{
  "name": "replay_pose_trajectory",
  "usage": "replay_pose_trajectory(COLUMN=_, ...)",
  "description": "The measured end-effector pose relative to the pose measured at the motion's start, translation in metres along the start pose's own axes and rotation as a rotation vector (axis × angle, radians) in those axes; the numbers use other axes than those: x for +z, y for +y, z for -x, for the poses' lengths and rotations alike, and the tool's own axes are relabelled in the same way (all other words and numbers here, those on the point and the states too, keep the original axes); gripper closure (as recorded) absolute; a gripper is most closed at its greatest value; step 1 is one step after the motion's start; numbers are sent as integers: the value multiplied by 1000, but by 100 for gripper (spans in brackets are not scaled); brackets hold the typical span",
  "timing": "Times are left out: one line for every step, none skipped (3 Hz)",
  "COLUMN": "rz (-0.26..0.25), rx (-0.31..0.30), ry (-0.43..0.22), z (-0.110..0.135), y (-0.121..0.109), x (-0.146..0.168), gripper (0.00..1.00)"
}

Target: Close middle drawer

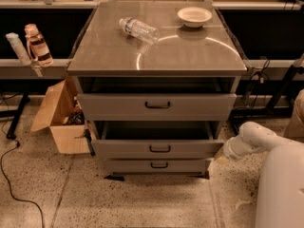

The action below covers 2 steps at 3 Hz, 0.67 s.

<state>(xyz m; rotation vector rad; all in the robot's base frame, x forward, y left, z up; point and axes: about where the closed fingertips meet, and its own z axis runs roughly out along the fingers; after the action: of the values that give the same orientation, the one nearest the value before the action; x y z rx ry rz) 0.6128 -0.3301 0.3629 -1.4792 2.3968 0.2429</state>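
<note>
From my seat the middle drawer [124,149] stands partly pulled out of the grey cabinet [156,56], its low front jutting forward of the bottom drawer [137,166] under it and sitting below the taller top drawer [118,106], with the dark inside of its box showing behind the front. I judge it to be stiff sheet metal on slides: nothing fragile, nothing that will flex, and likely to roll back under a steady push if the load inside is light (I can't see its contents). The surface looks smooth, so a push placed off-centre could skid or rack the drawer. I'd rather press flat on the front near the small bar handle [160,148] than hook anything. The gripper [220,156] sits low at the right end of that front, right at its corner, the white arm [254,137] reaching in from the right. I cannot tell whether the claw is open or closed, nor whether it is actually touching the metal. The handle lies well to its left.
</note>
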Motion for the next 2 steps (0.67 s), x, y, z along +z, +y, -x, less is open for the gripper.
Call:
replay_pose_trajectory(rz=0, rx=0, ry=0, z=0, y=0, x=0, gripper=100)
replay_pose_trajectory(rz=0, rx=0, ry=0, z=0, y=0, x=0, gripper=81)
